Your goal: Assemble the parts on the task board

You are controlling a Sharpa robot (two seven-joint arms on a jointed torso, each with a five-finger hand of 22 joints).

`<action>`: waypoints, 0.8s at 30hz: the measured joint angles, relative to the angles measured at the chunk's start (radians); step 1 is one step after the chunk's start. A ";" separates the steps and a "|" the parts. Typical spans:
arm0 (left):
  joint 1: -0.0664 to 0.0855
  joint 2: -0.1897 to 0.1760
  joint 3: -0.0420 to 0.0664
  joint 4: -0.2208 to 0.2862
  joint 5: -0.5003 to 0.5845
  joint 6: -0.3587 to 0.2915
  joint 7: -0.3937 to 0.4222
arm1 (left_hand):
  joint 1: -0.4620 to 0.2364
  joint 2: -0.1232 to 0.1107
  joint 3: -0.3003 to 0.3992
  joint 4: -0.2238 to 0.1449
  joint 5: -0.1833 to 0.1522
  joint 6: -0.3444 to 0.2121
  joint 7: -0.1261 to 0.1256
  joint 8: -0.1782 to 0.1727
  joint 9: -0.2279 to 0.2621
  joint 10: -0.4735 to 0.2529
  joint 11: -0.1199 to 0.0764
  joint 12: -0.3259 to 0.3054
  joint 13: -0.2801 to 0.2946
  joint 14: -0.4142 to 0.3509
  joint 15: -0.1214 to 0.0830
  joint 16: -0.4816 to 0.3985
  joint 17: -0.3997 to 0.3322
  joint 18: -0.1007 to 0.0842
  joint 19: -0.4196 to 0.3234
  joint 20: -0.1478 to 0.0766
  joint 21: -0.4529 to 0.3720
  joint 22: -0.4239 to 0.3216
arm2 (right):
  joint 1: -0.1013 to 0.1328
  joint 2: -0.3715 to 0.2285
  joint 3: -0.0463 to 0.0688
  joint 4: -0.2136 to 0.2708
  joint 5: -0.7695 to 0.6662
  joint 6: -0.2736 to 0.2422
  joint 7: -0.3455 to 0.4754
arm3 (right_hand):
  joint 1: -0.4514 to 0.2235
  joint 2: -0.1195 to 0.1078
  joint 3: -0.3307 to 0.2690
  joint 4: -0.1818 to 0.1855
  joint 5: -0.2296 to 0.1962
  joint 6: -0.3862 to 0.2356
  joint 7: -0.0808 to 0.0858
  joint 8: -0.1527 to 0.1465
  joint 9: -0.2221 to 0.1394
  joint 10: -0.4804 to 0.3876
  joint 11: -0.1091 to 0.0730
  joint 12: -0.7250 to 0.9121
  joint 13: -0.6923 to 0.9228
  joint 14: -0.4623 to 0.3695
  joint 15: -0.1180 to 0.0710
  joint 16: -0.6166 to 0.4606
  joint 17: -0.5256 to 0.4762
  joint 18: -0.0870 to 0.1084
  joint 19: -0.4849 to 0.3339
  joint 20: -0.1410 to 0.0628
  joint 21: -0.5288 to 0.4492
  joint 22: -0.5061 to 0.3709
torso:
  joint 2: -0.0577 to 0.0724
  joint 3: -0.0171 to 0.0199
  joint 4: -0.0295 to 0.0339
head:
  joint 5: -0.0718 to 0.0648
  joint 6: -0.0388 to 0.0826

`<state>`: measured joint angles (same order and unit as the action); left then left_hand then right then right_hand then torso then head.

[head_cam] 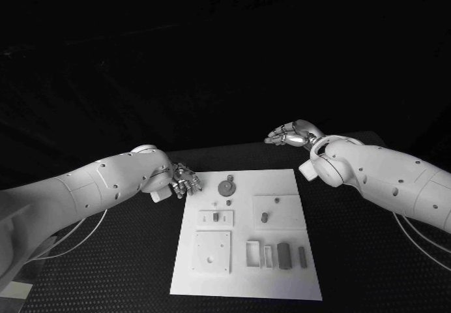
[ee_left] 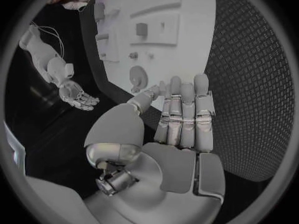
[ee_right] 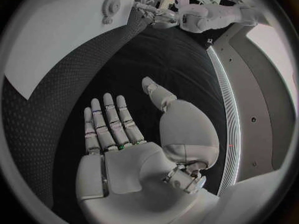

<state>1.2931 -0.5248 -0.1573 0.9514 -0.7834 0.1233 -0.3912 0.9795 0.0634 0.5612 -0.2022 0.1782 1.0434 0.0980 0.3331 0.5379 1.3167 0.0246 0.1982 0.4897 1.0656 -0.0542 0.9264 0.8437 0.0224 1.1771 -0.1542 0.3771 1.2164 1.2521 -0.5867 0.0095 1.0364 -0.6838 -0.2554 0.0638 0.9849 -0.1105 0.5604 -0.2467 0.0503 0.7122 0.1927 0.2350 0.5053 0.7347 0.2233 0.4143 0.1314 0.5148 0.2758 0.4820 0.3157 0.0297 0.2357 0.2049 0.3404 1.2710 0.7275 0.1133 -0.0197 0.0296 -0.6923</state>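
Both hands are empty, the left nearly closed and the right with fingers spread; the left hand hovers beside the task board, the right hand beyond it; loose parts could scatter if a reach clips the board.

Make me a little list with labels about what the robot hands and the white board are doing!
Left hand: nearly closed, holds nothing, beside the task board's far left corner
Right hand: open, holds nothing, over the black table beyond the board's far right corner
Task board: white, flat on the table between the arms
Gear: round part, lies near the board's far edge, close to the left hand
Parts touched: none
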 measured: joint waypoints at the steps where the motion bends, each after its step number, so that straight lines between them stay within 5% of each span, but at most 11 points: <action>1: 0.000 -0.014 0.000 0.023 0.004 -0.002 -0.002 | -0.008 0.001 0.001 -0.001 0.008 0.001 -0.001 0.004 0.000 0.002 -0.002 0.002 0.001 0.002 -0.002 0.002 0.003 -0.001 0.002 -0.002 0.001 0.002 | 0.000 -0.001 0.000 0.000 0.000 0.000 0.000 | 0.000 0.000 0.000 0.000 0.000 0.000 0.000 0.000 0.000 0.000 0.000 0.000 0.000 -0.001 0.001 0.000 0.000 0.000 0.000 0.000 0.000 0.000 | 0.000 0.0000 0.0006 | -0.001 -0.001; 12: 0.001 -0.130 -0.009 0.233 0.034 -0.059 -0.037 | -0.059 0.010 0.018 -0.041 0.040 0.016 -0.009 0.013 0.000 0.018 -0.010 0.008 0.010 0.019 -0.012 0.003 0.021 -0.003 0.014 -0.010 0.010 0.019 | 0.000 -0.007 0.000 0.000 0.000 0.000 0.000 | 0.000 0.000 0.000 0.000 0.000 0.000 0.000 0.000 0.000 0.000 0.000 0.000 -0.001 -0.001 0.001 0.000 0.000 0.000 0.000 0.000 0.000 0.001 | -0.004 -0.0012 0.0042 | 0.000 -0.006; 20: 0.000 -0.176 -0.072 0.340 0.038 -0.109 -0.063 | -0.074 0.014 0.018 -0.051 0.055 0.025 -0.011 0.019 -0.002 0.027 -0.013 0.014 0.016 0.028 -0.017 0.011 0.032 -0.003 0.024 -0.014 0.014 0.031 | 0.000 -0.010 0.000 -0.001 0.000 0.000 0.000 | 0.000 0.000 0.000 0.000 0.000 0.000 0.000 0.000 0.000 0.000 0.000 0.000 -0.002 -0.001 0.001 0.000 0.000 0.000 0.000 0.000 0.000 0.001 | -0.005 -0.0012 0.0049 | 0.002 -0.014; 24: 0.000 -0.185 -0.083 0.364 0.037 -0.128 -0.073 | -0.078 0.014 0.023 -0.056 0.059 0.025 -0.011 0.019 -0.003 0.027 -0.013 0.018 0.018 0.029 -0.017 0.015 0.036 -0.003 0.028 -0.017 0.018 0.035 | 0.000 -0.010 0.000 -0.001 0.000 0.000 0.000 | 0.000 0.000 0.000 0.000 0.000 0.000 0.000 0.000 0.000 0.000 0.000 0.000 -0.002 -0.001 0.001 0.000 0.000 0.000 0.000 0.000 0.000 0.001 | -0.005 -0.0007 0.0049 | 0.002 -0.017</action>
<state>1.2927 -0.7094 -0.2407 1.3159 -0.7468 -0.0046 -0.4643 0.9012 0.0772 0.5841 -0.2583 0.2373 1.0679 0.0873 0.3519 0.5354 1.3441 0.0119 0.2159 0.5076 1.0945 -0.0712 0.9419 0.8793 0.0193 1.2049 -0.1711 0.3948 1.2509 1.2522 -0.5972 0.0095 1.0352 -0.6838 -0.2555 0.0634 0.9849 -0.1105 0.5604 -0.2468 0.0502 0.7122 0.1927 0.2350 0.5050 0.7347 0.2233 0.4144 0.1297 0.5142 0.2763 0.4820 0.3158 0.0296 0.2357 0.2049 0.3404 1.2718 0.7230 0.1127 -0.0148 0.0316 -0.7093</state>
